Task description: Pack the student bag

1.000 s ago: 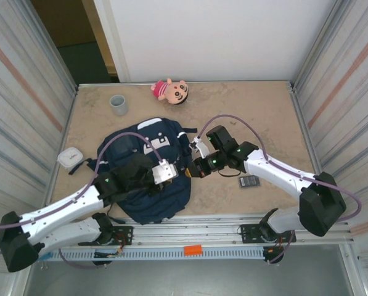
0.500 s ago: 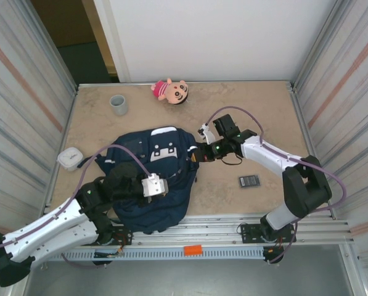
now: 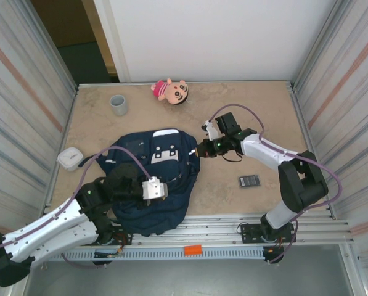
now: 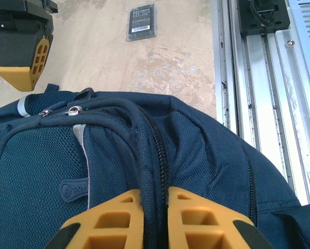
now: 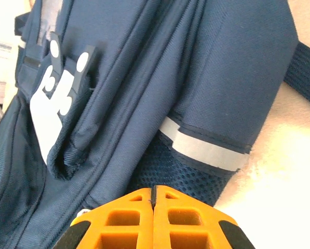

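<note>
The student bag (image 3: 148, 185), navy blue with white stripes and a white buckle patch, lies in the middle of the table. My left gripper (image 3: 169, 185) rests on its near part. In the left wrist view its yellow fingers (image 4: 113, 218) are shut on a dark padded ridge with a zipper on the student bag (image 4: 206, 155). My right gripper (image 3: 199, 150) is at the bag's right edge. In the right wrist view the right gripper (image 5: 153, 199) is shut, tips against the student bag's (image 5: 144, 78) blue mesh side panel, just below a white stripe. A thin dark sliver shows between the tips.
A pink doll (image 3: 170, 90) and a grey cup (image 3: 118, 104) sit at the far side. A white box (image 3: 68, 158) lies at the left edge. A small black flat device (image 3: 250, 181) lies right of the bag. Metal rails (image 4: 258, 78) run along the near edge.
My left arm has drawn back toward the near left, still gripping the bag, which shifted and changed shape. My right gripper moved farther away and right, to the bag's side edge.
</note>
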You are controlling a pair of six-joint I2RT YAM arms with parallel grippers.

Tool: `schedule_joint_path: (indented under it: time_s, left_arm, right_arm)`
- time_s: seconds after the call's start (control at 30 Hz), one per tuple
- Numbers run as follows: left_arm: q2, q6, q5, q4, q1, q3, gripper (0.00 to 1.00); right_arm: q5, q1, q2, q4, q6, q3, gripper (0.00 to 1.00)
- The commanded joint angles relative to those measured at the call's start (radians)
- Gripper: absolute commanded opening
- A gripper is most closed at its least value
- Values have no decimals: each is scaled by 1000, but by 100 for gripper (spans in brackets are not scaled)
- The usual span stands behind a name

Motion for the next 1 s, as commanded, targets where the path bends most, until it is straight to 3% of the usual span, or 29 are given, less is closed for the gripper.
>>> schedule_joint_path:
  time_s: [0.0,0.13,0.17,0.23,0.3,0.6,0.77,0.97]
  left_arm:
    - [-6,33,67,119,-13,5,0]
    - [-8,41,55,121,-12,-1,0]
    - [-7,44,54,119,-13,0,1]
    - [-10,49,54,114,-12,-1,1]
    - [-12,49,54,113,-13,-1,1]
    - [-22,48,51,112,-12,0,2]
    - [-36,46,41,109,-13,-3,2]
    - [-36,46,43,112,-12,-4,1]
  right_arm:
    - [-34,7,-41,39,16,-32,0]
    - [-91,21,-75,58,-3,-66,3]
    - [-81,29,-89,59,-18,-74,10]
    - [-48,45,-118,57,-57,-92,35]
    - [-24,48,-137,57,-86,-102,41]
    - [14,89,-82,20,-160,-53,56]
    - [-7,112,-71,28,-163,-53,58]
    - [91,120,-39,-8,-158,-37,57]
